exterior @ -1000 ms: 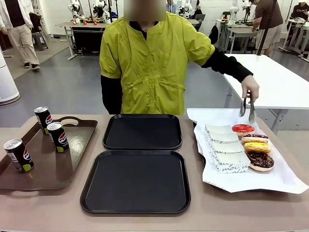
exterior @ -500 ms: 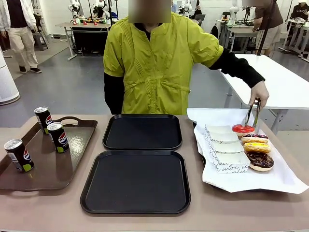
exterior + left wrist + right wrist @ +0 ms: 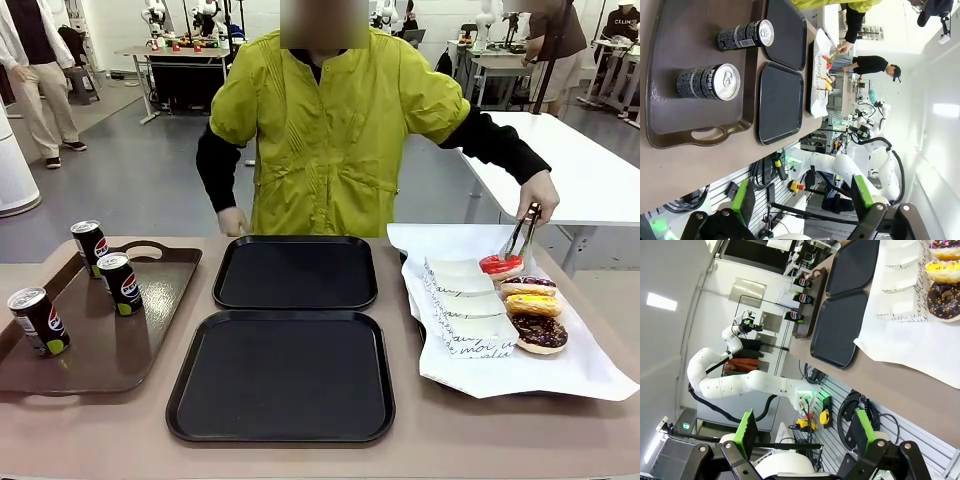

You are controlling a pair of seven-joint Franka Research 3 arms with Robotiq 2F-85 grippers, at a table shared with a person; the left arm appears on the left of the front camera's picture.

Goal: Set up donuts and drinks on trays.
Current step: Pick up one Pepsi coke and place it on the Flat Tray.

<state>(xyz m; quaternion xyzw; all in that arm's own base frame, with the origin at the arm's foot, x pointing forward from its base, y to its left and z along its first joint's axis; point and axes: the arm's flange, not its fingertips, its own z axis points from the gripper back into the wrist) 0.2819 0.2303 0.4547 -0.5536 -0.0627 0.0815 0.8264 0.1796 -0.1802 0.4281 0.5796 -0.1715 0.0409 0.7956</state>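
Two black trays lie mid-table, the far one [image 3: 295,272] in front of the person and the near one [image 3: 282,375] close to me, both bare. Three Pepsi cans [image 3: 120,283] stand on a brown handled tray [image 3: 100,350] at the left. At the right, donuts [image 3: 534,304] lie in a row on white paper beside flat white boxes [image 3: 465,305]. The person's tongs [image 3: 520,232] grip a red-glazed donut [image 3: 501,265]. My left gripper [image 3: 802,197] is open, raised off to the side of the cans [image 3: 710,81]. My right gripper [image 3: 803,429] is open, away from the chocolate donut [image 3: 944,300].
The white paper [image 3: 590,370] overhangs its tray. The person's other hand [image 3: 233,220] rests by the far tray's left corner. A white table [image 3: 590,180] stands behind at the right. Bare tabletop runs along the front edge.
The person's tongs came down and closed on the red donut. The other hand came forward to the far tray's left corner. Cans and trays have not moved.
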